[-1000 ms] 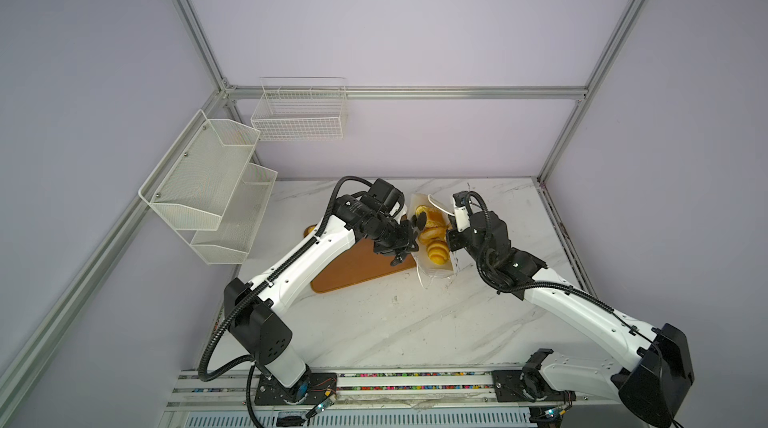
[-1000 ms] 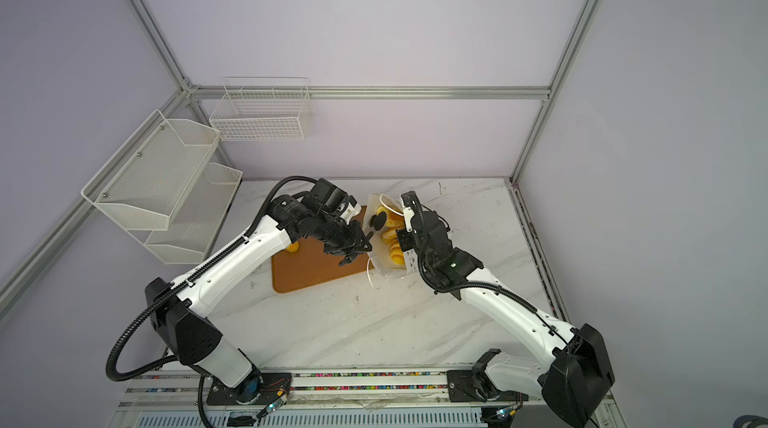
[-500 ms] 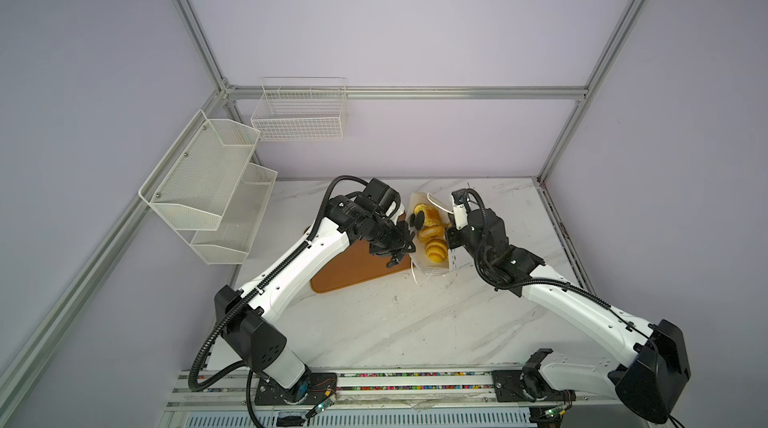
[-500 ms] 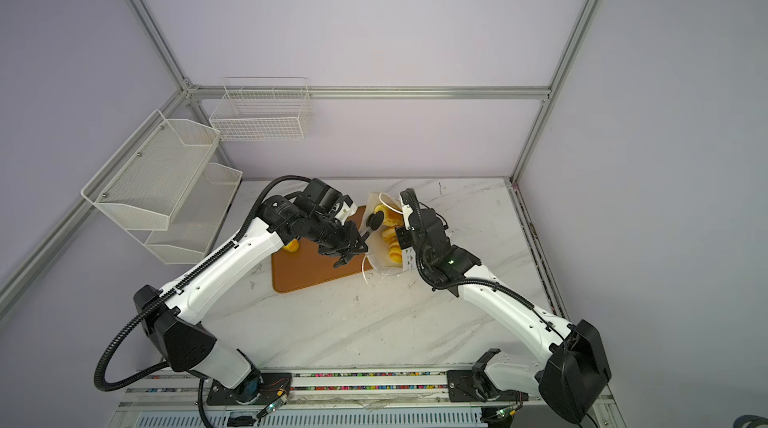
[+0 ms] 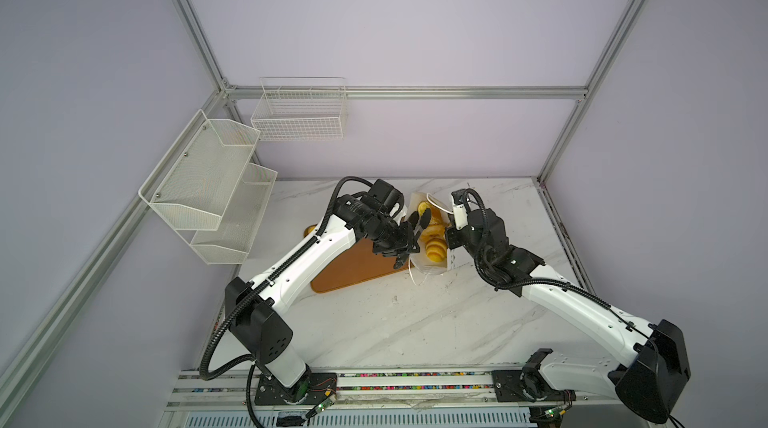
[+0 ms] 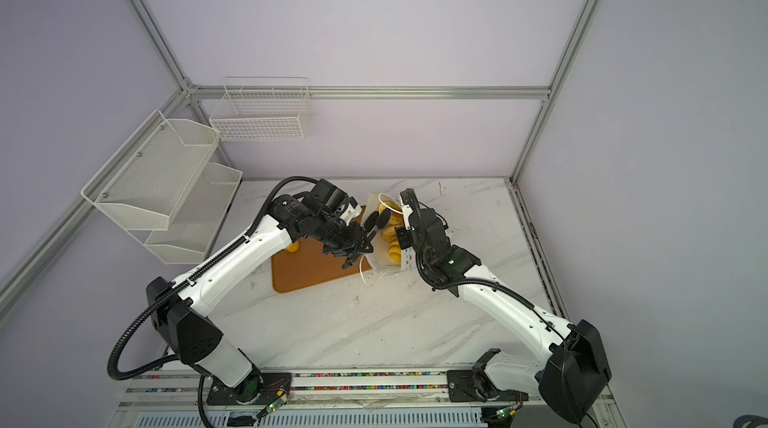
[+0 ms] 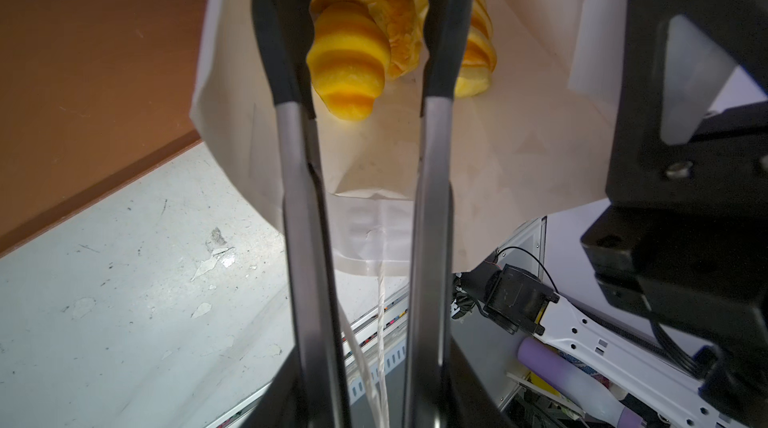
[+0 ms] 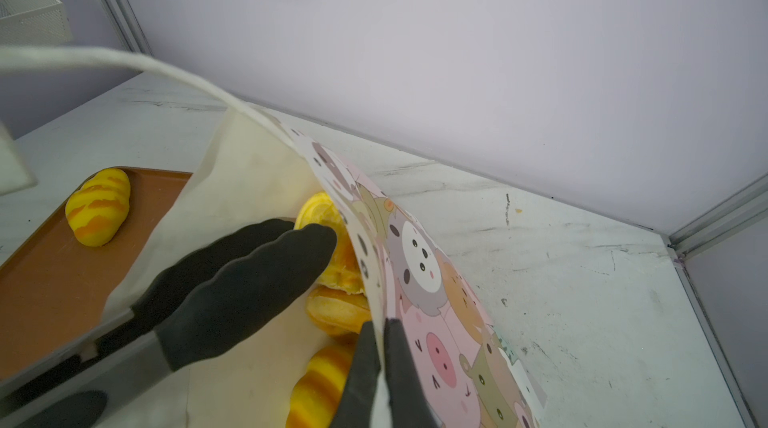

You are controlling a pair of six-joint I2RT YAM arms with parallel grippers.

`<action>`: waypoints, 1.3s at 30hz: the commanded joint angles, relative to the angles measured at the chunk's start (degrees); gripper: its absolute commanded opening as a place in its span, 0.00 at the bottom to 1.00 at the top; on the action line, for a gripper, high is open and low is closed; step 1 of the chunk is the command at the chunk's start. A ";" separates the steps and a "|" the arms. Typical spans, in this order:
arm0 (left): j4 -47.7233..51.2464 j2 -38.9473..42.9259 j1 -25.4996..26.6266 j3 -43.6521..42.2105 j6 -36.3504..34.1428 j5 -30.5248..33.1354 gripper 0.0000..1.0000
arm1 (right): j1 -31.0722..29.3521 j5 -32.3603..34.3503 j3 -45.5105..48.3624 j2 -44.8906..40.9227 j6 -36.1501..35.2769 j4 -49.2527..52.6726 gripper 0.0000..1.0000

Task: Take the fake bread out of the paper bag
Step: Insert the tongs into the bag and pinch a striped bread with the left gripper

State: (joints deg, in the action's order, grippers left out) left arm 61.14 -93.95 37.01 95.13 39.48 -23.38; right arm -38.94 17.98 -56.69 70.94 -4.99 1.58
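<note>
Centrally on the tabletop [image 5: 415,322], the paper bag [image 5: 431,272] was seen with its white inside exposed from above and its mouth spread between the two arms. The printed wall on the bag's 3 o'clock side was pinched by the right gripper [image 8: 380,324], whose fingers [image 8: 402,367] were clenched on the paper edge, one inside and one outside. The left gripper [image 5: 402,245], at the bag's 9 o'clock, was clasped on a pair of tongs [image 7: 432,205]. The two black-tipped arms of the tongs were parted and nothing was caught between them.

Most of the fake bread [image 5: 435,249] was heaped inside the bag, the heap running from 12 to 6 o'clock in both top views. One striped loaf [image 8: 97,207] was lying apart on the brown tray [image 5: 353,270], at the bag's 9 o'clock.

The coming move was judged to turn on one relation. A ridged bun [image 7: 349,64] was framed between the spread tong arms in the left wrist view, and in a top view it was placed at about 5 o'clock from the tong tips. Whether the pads were touching it could not be told. Its long axis was laid near 12 to 6 o'clock, close to the line of the tongs, so a closure would be taken across its short width. The left arm was the nearer and the only free one.
</note>
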 commanded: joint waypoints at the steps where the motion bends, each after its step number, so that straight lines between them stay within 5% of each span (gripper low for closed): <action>1: -2.87 -0.21 -0.36 -1.62 -0.81 -2.09 0.42 | 0.00 -0.31 -1.01 -1.28 -0.67 -1.42 0.00; 17: -6.02 -2.28 -2.36 -1.44 0.07 -2.25 0.42 | 0.00 -1.45 -0.65 -1.07 -0.63 -1.89 0.00; 19: -6.13 -2.64 -2.69 -1.19 -0.17 -2.25 0.38 | 0.00 -1.41 -0.99 -0.77 -0.56 -1.54 0.00; 23: -5.22 -1.72 -3.00 -0.50 -0.98 -2.03 0.14 | 0.00 -0.34 -1.41 -0.57 -0.47 -0.84 0.00; 27: -2.98 0.21 -3.15 0.14 -1.89 -1.89 0.05 | 0.00 -0.22 -1.64 -0.33 0.31 -0.53 0.00; 39: -2.04 10.72 -3.08 -4.78 -3.01 -1.15 0.00 | 0.00 1.18 -2.46 0.87 0.89 -0.40 0.00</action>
State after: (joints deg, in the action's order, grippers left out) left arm 60.73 -87.57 34.50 92.55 38.28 -24.77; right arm -38.94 17.43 -57.19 71.50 -4.80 2.31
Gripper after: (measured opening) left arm 0.240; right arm 0.053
